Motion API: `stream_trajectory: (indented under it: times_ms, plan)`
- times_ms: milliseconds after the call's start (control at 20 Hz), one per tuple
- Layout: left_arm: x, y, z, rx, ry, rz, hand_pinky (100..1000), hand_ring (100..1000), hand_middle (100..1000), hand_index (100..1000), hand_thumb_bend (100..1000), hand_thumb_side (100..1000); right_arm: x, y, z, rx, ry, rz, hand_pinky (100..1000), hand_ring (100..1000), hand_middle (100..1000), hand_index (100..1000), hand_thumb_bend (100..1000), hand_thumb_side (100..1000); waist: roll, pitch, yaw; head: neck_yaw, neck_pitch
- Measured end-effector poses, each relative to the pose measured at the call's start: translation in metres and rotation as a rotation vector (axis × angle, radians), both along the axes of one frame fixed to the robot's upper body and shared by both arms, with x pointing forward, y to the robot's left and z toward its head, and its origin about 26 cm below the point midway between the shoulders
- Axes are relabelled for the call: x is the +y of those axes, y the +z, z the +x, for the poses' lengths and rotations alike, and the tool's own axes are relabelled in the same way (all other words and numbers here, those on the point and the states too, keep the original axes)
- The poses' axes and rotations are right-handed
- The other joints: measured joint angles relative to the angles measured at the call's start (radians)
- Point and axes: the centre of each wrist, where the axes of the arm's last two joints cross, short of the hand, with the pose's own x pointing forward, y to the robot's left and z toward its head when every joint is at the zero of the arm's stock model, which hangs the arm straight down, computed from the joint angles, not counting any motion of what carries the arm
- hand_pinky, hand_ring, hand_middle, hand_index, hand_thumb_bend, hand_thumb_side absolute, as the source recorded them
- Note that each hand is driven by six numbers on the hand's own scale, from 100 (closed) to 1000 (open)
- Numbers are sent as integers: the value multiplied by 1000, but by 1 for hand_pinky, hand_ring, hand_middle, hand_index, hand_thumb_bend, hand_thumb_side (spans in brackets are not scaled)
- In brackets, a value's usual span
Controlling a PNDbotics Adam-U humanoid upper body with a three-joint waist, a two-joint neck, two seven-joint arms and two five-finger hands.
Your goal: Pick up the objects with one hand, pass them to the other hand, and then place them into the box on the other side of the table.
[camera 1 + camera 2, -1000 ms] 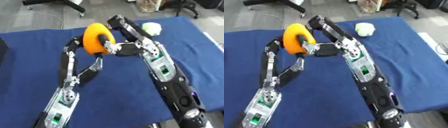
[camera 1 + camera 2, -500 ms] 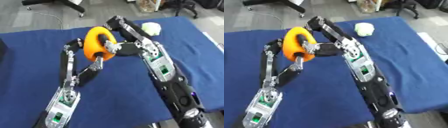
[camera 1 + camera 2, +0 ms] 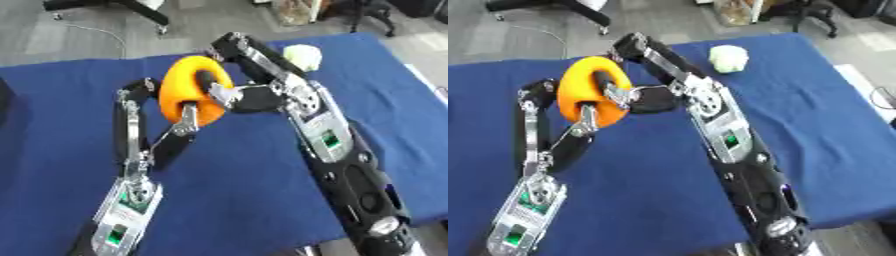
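a blue table cloth point(image 3: 262, 200) spreads under the hands; beyond them, past the table's far edge, lie grey floor point(image 3: 79, 40), a black chair base point(image 3: 114, 6) and a thin cable point(image 3: 96, 31)

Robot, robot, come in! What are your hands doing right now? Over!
Both hands on orange ball mid-table. Left hand and right hand curled on it. Pale lump far off. Nothing blocking.

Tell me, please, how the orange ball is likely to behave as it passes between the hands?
The orange ball looks smooth and rounded, so it might slip or roll if released. It dents between the left hand and right hand, suggesting softness.
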Motion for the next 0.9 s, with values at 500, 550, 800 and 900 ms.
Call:
stream_trajectory:
  times_ms: [500, 550, 800, 900]
  plan:
    - [1, -1, -1, 7, 0, -2, 482, 312, 259, 399, 100, 335, -18, 18, -6, -38, -43, -165, 785, 646, 668, 946, 100, 460, 0, 0, -4, 0, 0]
    - [1, -2, -1, 8, -2, 0, 482, 311, 258, 398, 100, 335, -20, 20, -7, -38, -49, -164, 786, 648, 672, 948, 100, 474, 0, 0, -5, 0, 0]
    - [4, -2, 0, 23, -11, 10, 483, 311, 257, 397, 100, 333, -36, 29, -6, -42, -113, -129, 786, 647, 673, 950, 100, 524, 0, 0, -6, 0, 0]
    - [5, -2, 0, 25, -13, 14, 483, 311, 257, 397, 100, 333, -41, 32, -6, -41, -135, -107, 783, 641, 668, 948, 100, 554, 0, 0, -6, 0, 0]
